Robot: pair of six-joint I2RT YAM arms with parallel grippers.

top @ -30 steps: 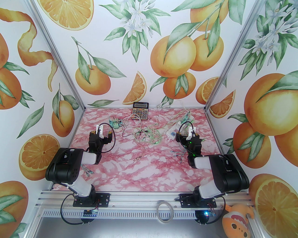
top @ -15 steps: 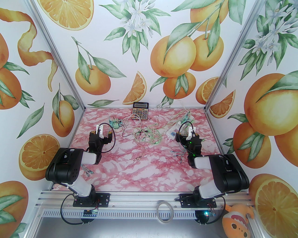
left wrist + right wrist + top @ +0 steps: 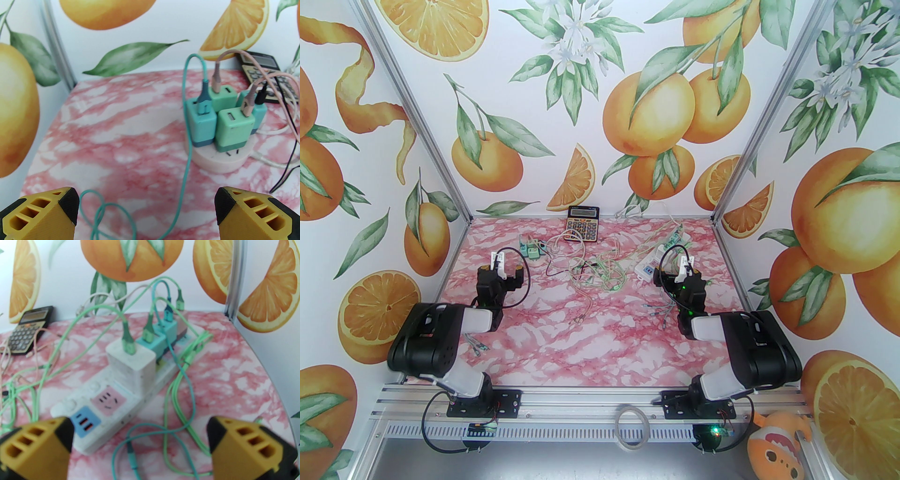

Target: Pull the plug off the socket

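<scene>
Noted left hand spread wide and empty, low over the pink counter. Faces round socket, well apart, carrying four upright green plugs, cabled on top. Logged right hand likewise spread and empty, just short of white power strip, with white plug and teal plugs seated in it.

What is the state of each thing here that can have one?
Left end effector, open, empty.
Right end effector, open, empty.
Round socket, four chargers plugged in.
Power strip, white charger plugged in.
Pink outlet, free.
Teal cable, plugged into a charger.
</scene>
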